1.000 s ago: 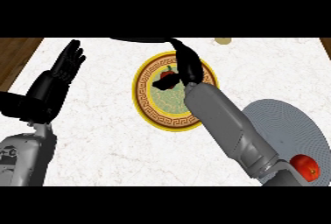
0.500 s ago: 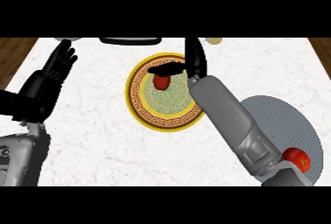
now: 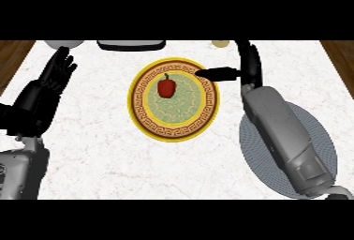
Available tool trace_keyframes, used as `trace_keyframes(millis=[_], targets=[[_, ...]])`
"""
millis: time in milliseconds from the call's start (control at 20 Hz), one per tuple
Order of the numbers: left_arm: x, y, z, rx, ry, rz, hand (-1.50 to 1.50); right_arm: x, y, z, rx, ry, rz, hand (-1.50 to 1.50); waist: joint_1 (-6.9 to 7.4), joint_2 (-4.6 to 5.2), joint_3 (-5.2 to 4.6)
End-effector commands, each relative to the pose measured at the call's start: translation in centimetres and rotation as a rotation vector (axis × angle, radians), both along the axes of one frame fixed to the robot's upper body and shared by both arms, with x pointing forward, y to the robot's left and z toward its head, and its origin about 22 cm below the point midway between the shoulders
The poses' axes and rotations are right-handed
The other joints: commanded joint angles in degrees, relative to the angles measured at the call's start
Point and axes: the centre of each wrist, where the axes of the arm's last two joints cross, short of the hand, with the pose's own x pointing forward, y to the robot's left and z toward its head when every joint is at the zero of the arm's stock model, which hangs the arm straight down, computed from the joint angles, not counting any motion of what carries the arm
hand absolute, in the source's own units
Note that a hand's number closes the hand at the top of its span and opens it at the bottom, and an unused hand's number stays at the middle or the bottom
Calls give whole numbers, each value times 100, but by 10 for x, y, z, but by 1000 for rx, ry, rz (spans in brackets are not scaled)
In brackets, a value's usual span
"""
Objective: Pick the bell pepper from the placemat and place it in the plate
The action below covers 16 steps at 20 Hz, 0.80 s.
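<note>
Placement looks all but complete: the red bell pepper with a green stem (image 3: 166,87) lies inside the round, gold-rimmed patterned plate (image 3: 174,136), in its upper half and a little left of centre, touching no hand. The black right hand (image 3: 247,70) hovers just beyond the plate's upper right rim, fingers straight and spread, one digit pointing left over the rim towards the pepper, holding nothing. The grey forearm behind it runs back across the round grey woven placemat (image 3: 257,157), which lies to the right of the plate on the white marble bench (image 3: 90,140), with no pepper on its visible part. The black left hand (image 3: 54,77) rests open, fingers up, near the bench's left edge. What remains is probably the retreat, and doing it well would mean lifting the right hand up and back to the right with its fingers kept apart, so that the outstretched digit passes above the rim and does not nudge the plate or roll the pepper. A sideways sweep low over the plate looks like the main risk.
</note>
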Motion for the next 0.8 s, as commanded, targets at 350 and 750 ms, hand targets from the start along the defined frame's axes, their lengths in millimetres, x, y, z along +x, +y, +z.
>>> trace_keyframes(millis=[350,750], targets=[[-16,24,-6,-1,9,4,0,-33,-109,-15,-33,-40,20,-150,-6,-9,-2],[-13,-11,-7,-2,7,5,0,-62,-168,-16,-73,-53,33,-150,-17,-10,-1]])
